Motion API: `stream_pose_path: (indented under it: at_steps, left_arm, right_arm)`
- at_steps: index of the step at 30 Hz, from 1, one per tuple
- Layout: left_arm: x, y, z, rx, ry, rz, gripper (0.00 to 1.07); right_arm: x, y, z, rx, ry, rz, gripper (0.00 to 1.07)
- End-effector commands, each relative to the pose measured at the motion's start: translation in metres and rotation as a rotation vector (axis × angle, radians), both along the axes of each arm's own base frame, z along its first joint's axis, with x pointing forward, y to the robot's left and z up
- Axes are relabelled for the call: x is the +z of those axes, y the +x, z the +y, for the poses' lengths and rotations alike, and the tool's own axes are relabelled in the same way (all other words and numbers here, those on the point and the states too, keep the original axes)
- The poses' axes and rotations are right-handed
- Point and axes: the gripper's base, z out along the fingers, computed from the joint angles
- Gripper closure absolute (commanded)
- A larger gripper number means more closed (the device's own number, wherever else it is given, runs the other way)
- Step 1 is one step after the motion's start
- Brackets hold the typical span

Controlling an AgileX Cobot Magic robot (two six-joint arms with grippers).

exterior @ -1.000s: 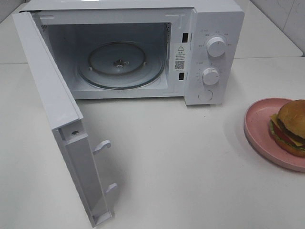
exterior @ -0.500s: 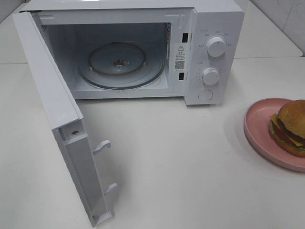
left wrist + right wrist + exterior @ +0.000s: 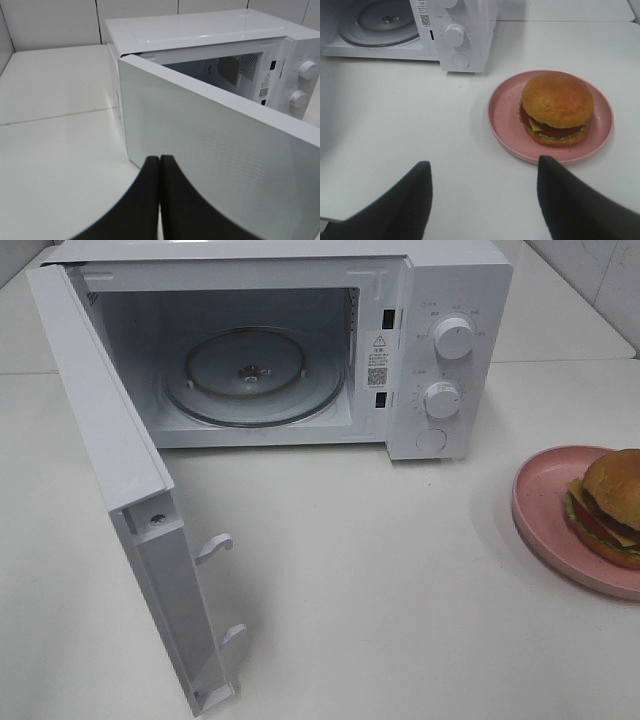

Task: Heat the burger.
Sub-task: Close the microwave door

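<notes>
The small round burger [image 3: 556, 109] with its golden-brown bun, dark patty, red tomato, yellow cheese and green lettuce is sitting on the round pink plate [image 3: 500, 117], toward the plate's far side from the microwave. Across the 3 high-camera pictures neither burger nor plate is shifting, and no arm is entering that view, so nothing visible is changing on the table.

The right gripper [image 3: 482, 200] is hovering short of the plate with its 2 black fingers [image 3: 402, 202] standing wide apart, nothing between them; it is lined up roughly on the plate's near edge, apart from it. The burger has probably already been set down.

The white box-shaped microwave [image 3: 450, 360] is standing well away from the plate, its door [image 3: 110, 440] swung fully open and its round glass turntable [image 3: 250, 375] bare.

The left gripper [image 3: 160, 165] is moving just outside the open door, its 2 dark fingers pressed together, holding nothing.
</notes>
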Motion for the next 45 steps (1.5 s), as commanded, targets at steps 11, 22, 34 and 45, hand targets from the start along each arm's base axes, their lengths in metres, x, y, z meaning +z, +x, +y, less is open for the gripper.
stream_pose_path:
  at_steps: [11, 22, 34, 45]
  left_arm:
    - [-0.027, 0.106, -0.027, 0.013, 0.090, 0.346, 1.06]
    - [-0.059, 0.168, -0.043, 0.014, 0.107, 0.364, 1.06]
    - [-0.103, 0.212, -0.082, -0.072, 0.168, 0.301, 1.06]
    - [-0.122, 0.228, -0.107, -0.125, 0.179, 0.231, 1.06]
  right_arm:
    - [0.000, -0.003, -0.001, 0.000, -0.004, -0.035, 0.50]
    - [0.000, -0.003, -0.001, 0.000, -0.004, -0.035, 0.50]
    - [0.000, -0.003, -0.001, 0.000, -0.004, -0.035, 0.50]
    - [0.000, -0.003, -0.001, 0.000, -0.004, -0.035, 0.50]
